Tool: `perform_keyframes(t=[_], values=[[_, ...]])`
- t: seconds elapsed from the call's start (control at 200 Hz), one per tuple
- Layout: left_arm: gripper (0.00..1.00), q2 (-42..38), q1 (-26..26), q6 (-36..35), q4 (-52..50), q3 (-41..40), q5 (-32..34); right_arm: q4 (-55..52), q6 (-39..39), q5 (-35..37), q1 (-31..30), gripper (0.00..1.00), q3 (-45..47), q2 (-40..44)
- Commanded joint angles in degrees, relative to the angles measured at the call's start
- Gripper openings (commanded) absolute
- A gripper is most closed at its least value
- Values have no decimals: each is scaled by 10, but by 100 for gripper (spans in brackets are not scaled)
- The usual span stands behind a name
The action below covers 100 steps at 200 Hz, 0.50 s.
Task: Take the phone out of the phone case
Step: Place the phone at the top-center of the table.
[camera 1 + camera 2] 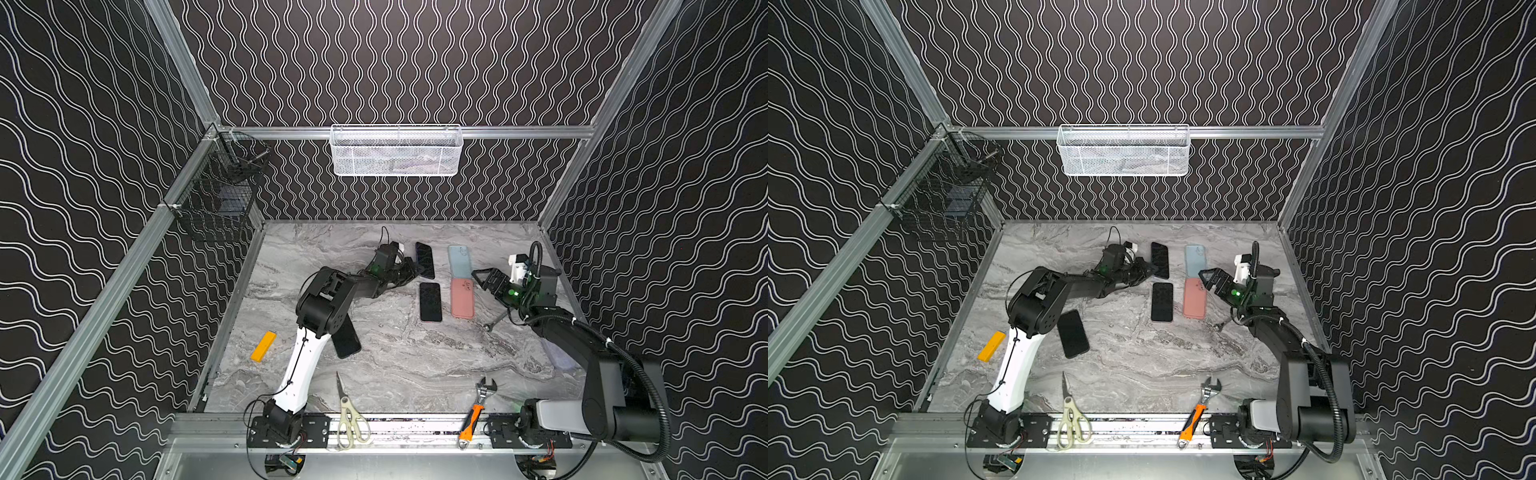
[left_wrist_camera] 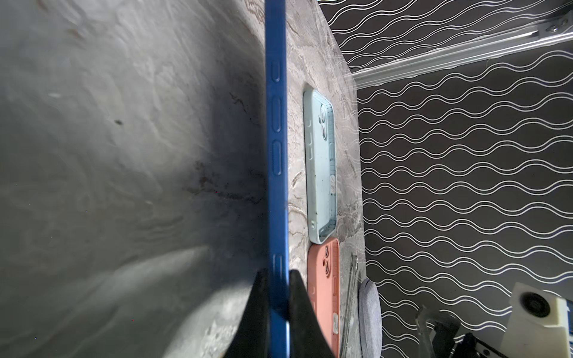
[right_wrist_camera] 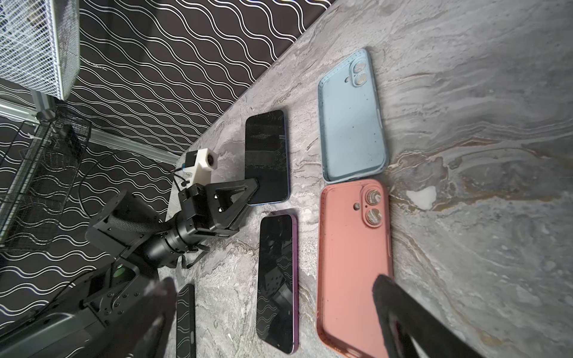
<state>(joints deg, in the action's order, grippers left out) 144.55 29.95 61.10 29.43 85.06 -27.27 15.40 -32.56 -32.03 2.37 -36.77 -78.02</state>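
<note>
left gripper (image 2: 278, 279) is clamped on the blue-cased phone (image 1: 424, 259). 1 finger (image 2: 257, 313) sits each side of the case's blue edge, at the phone's near-left corner.

The phone sits far-centre on the marble table (image 1: 374, 374), screen up. Its long axis runs near-to-far, with the far end leaning slightly toward the robot's left. The gripped end is the near one. Can't tell if that corner is off the table or flat, because the left wrist view is edge-on and blurred.

right gripper (image 1: 482, 279) has its jaws wide with nothing between them. It hovers just right of where the 2 empty cases meet.

The 2 cases lie end to end, insides up, right of the phones. The light blue case (image 1: 459, 259) is the far one and the pink case (image 1: 462, 301) the near one.

A purple-edged phone (image 1: 430, 302) lies just near of the blue-cased one, screen up, on the same axis. A black phone (image 1: 1073, 333) lies by the left arm's elbow, well apart from the rest.

The scissors (image 1: 349, 411) and wrench (image 1: 478, 411) are at the front rail. An orange block (image 1: 263, 346) is at the table's left edge.
</note>
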Motion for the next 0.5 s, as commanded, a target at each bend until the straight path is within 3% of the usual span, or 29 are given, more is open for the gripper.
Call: perform_keyframes(t=[0.0, 0.23, 0.496], values=[[20, -9, -2, -30, 0, 4, 9, 21, -7, -10, 1, 100, -2, -2], [32, -19, -2, -61, -39, 3, 26, -1, -21, 10, 4, 100, -8, -4], [39, -24, -1, -84, -66, 3, 34, -6, -43, 7, 13, 100, -21, -16]])
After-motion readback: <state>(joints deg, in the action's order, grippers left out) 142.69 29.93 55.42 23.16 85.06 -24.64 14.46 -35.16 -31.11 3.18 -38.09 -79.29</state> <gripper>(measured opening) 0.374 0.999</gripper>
